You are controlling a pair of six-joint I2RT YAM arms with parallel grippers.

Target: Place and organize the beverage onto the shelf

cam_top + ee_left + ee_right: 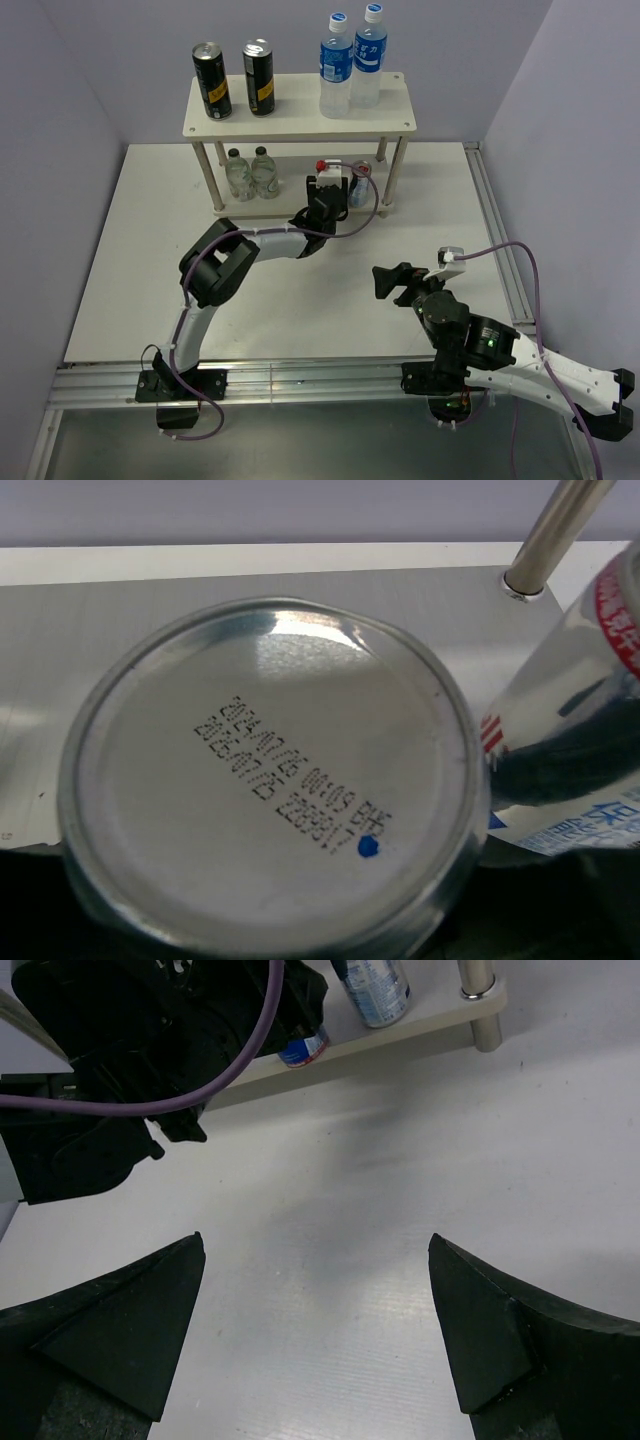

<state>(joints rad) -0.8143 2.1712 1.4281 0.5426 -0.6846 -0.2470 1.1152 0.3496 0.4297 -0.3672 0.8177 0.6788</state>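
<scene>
On the shelf's (pixel 300 118) top board stand two tall black cans (pixel 212 80) (pixel 259 76) and two blue-capped water bottles (pixel 336 65) (pixel 369 55). My left gripper (pixel 325 188) reaches into the lower tier and is shut on a short silver can, whose round underside (pixel 270 780) fills the left wrist view; my own fingers show at the bottom edge there. A second short silver can (pixel 580 730) (pixel 360 178) stands just to its right, beside a shelf post (pixel 555 530). My right gripper (pixel 392 282) (pixel 315 1340) hovers open over the bare table, nothing between its fingers.
Two small clear bottles (pixel 238 175) (pixel 264 172) stand on the left of the lower board. The left arm's black body (pixel 150 1050) fills the upper left of the right wrist view. Purple walls close in the table at the back and sides.
</scene>
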